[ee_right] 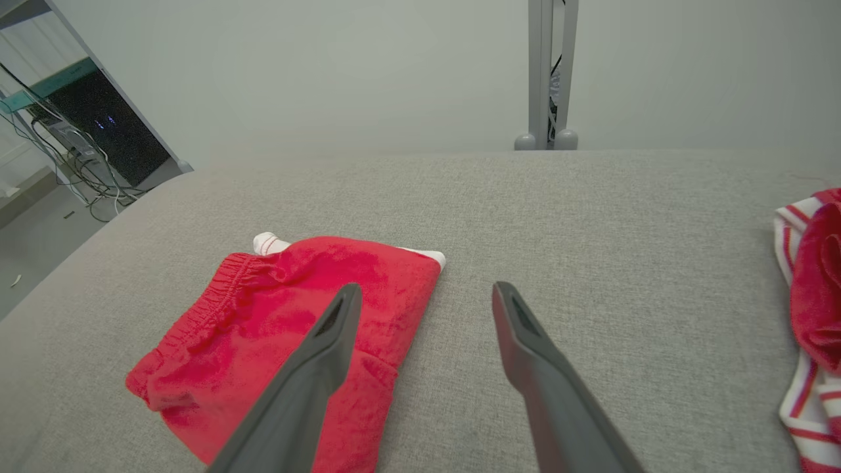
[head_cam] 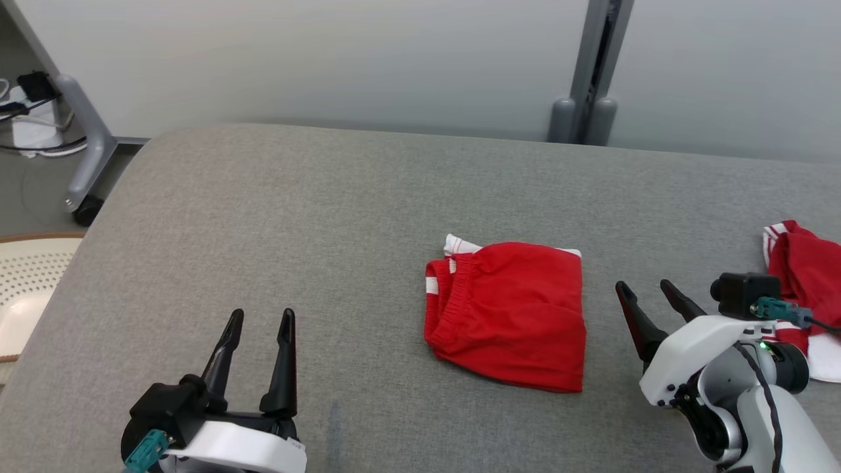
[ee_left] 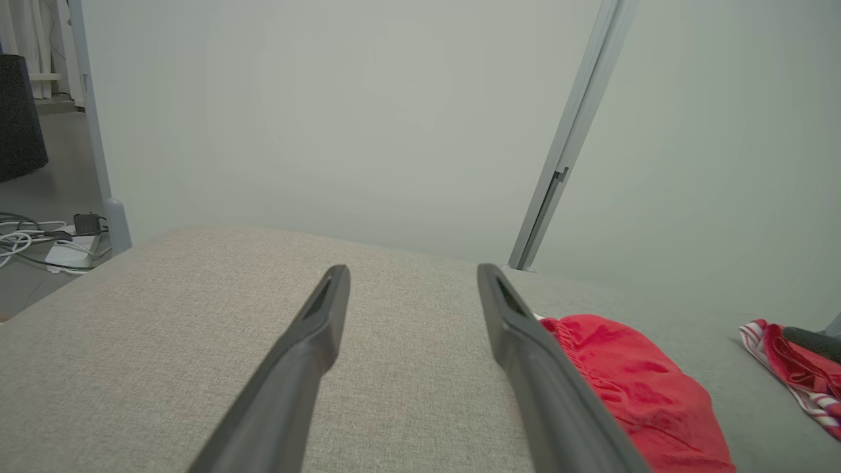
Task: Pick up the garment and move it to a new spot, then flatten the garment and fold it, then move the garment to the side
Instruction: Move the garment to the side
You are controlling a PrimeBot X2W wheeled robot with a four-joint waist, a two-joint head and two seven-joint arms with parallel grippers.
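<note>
We see the folded red shorts (head_cam: 506, 315) lying mid-tabletop (head_cam: 263, 210), between our left gripper (head_cam: 261, 314) and right gripper (head_cam: 642, 284). Both have their jaws spread wide and hold nothing. A crumpled red-and-white striped garment (head_cam: 805, 276) lies at the right edge.

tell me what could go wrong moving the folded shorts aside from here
The folded red shorts lie loosely stacked, so a one-sided grab by the open right gripper could undo the fold. A second red and white garment lies close beside that arm; shifting the shorts rightward might tangle or overlap the two.
</note>
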